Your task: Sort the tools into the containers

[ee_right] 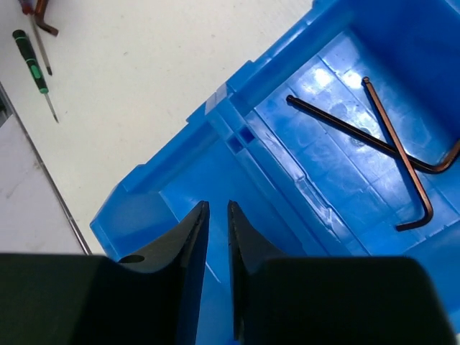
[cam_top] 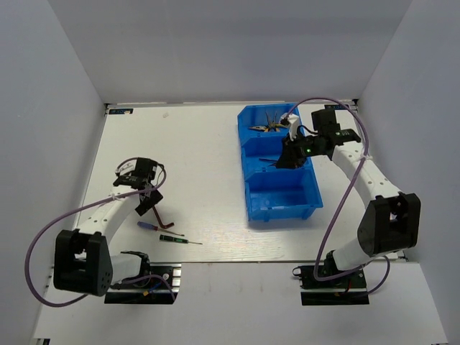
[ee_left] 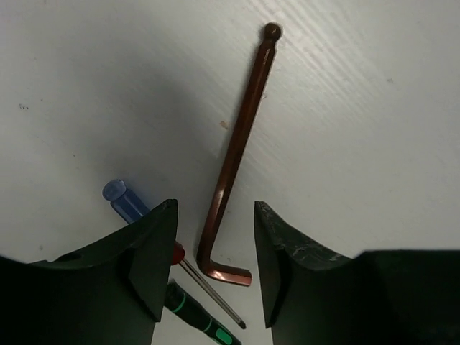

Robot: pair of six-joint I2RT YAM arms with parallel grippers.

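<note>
From above, the blue bin (cam_top: 249, 203) runs lengthwise away from the arms, with pliers (cam_top: 264, 128) in its far compartment.

Left wrist: the left end effector (ee_left: 215, 215) is released and straddles a brown hex key (ee_left: 241, 136) lying on the counter (ee_left: 359, 108). The key's ball tip points away, and its short leg is bent right.

Right wrist: the right end effector (ee_right: 218, 208) is all but clenched and empty above the bin. Two crossed hex keys (ee_right: 338, 122) lie in the compartment beside it.

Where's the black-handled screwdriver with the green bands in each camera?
Top external: black-handled screwdriver, lower left of centre.
Left wrist: bottom edge, left of centre.
Right wrist: top left corner.
Shared landmark: the brown hex key lying close beside it.
</note>
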